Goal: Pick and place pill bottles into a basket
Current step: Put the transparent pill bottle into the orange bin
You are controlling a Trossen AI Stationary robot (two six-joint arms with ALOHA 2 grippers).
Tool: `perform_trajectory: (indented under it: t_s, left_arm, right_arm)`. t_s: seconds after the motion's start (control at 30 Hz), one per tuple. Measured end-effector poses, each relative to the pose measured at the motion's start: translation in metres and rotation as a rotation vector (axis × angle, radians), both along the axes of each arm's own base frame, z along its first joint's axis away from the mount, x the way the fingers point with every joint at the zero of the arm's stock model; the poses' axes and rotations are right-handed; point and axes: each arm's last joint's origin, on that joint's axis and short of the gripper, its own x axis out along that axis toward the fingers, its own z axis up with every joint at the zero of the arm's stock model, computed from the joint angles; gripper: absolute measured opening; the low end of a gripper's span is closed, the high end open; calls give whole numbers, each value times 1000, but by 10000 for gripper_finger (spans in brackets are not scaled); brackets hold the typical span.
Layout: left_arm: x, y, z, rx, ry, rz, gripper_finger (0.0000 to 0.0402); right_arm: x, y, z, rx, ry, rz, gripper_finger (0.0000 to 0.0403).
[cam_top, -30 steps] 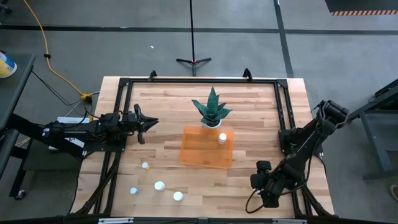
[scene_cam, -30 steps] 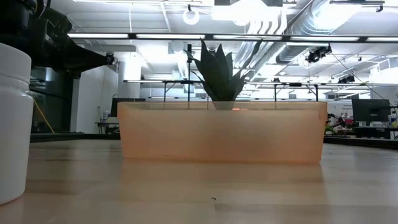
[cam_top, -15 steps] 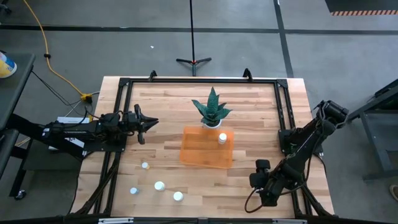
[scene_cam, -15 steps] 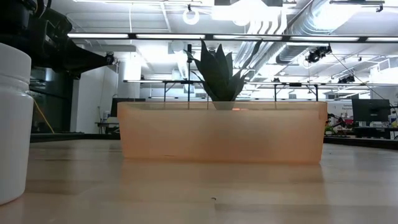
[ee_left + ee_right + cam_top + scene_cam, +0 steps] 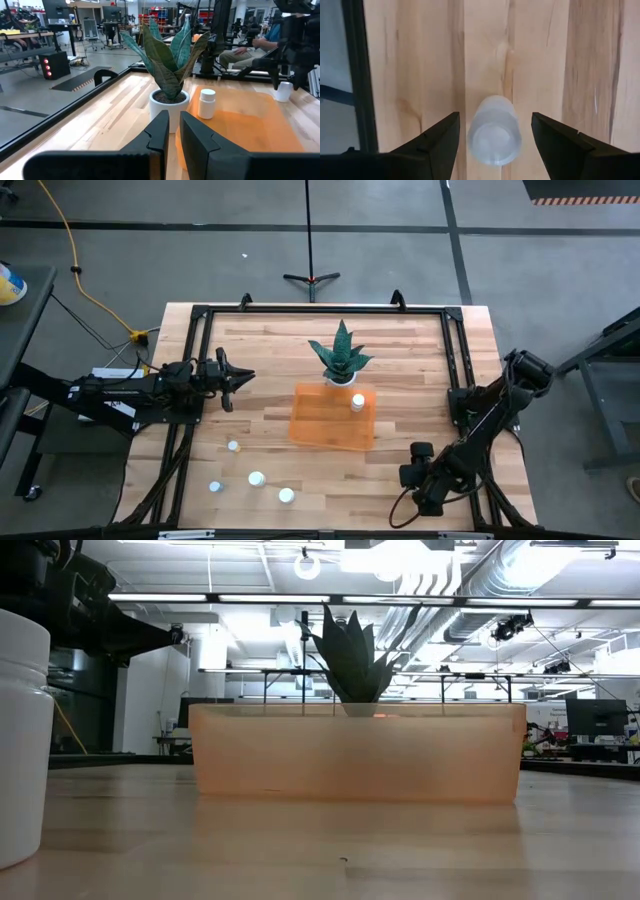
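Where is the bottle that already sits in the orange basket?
In the high view, the pill bottle stands upright in the basket, in its far right corner, right beside the potted plant.

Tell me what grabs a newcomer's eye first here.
The translucent orange rectangular plastic bin mid-table, one small white capped pill bottle standing inside, and a spiky green plant in a white pot just behind it. At the near right corner, the right pincer hangs open over a lone white bottle.

Robotics lab (exposed ducts, workbenches).
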Motion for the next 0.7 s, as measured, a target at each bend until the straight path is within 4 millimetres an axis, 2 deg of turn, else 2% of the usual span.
perform_trajectory:
  t_s: [0.23, 0.57, 0.7]
  left_arm:
    - [0, 0, 0, 0, 0, 0, 83]
    - [0, 0, 0, 0, 0, 0, 83]
    - [0, 0, 0, 0, 0, 0, 83]
  right_arm:
    - [0, 2, -10, -11, 57, 9, 236]
    - [1, 1, -10, -27, 39, 2, 235]
    - [1, 2, -10, -19, 48, 4, 215]
